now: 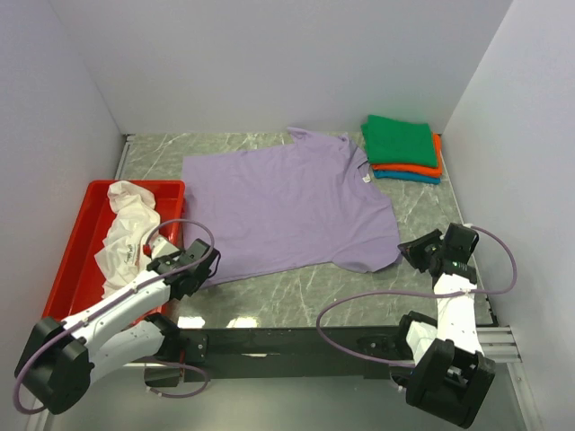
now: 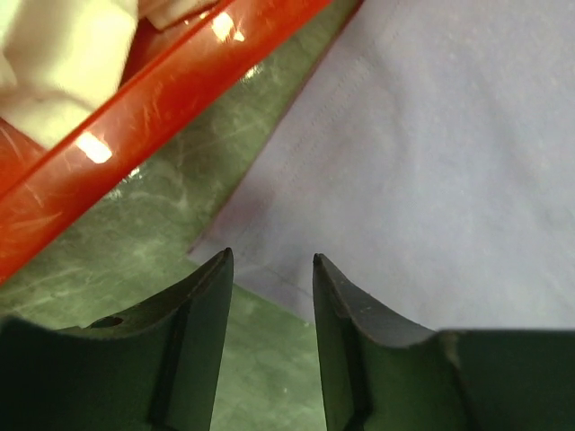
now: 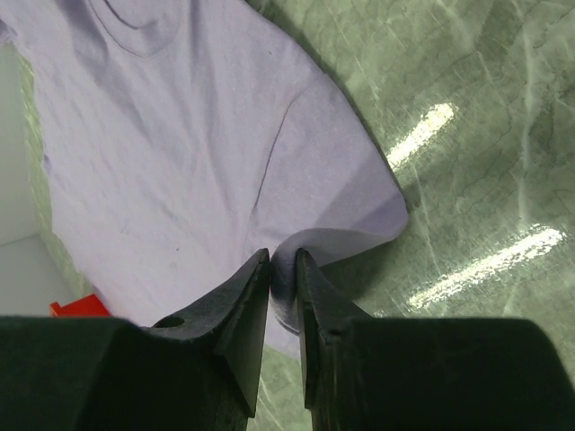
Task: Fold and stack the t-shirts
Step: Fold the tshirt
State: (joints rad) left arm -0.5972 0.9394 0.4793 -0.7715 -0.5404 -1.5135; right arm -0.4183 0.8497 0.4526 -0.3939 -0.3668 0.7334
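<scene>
I am seeing the right gripper (image 3: pixel 283 262) pinching a raised fold of the lavender t-shirt (image 3: pixel 180 153) at its sleeve edge. Only the right wrist view is showing this grip. The left gripper (image 2: pixel 269 262) is standing spread with nothing clamped and the shirt's hem corner at its tips; the top view is hiding that gap. The shirt is lying flat mid-table (image 1: pixel 296 283). The red tray (image 1: pixel 67 242), carrying the crumpled white t-shirt (image 1: pixel 126 229), is flanking the left arm. The green t-shirt (image 1: pixel 400 139), orange t-shirt (image 1: pixel 409 169) and teal t-shirt (image 1: pixel 409 178) are sitting stacked far right.
</scene>
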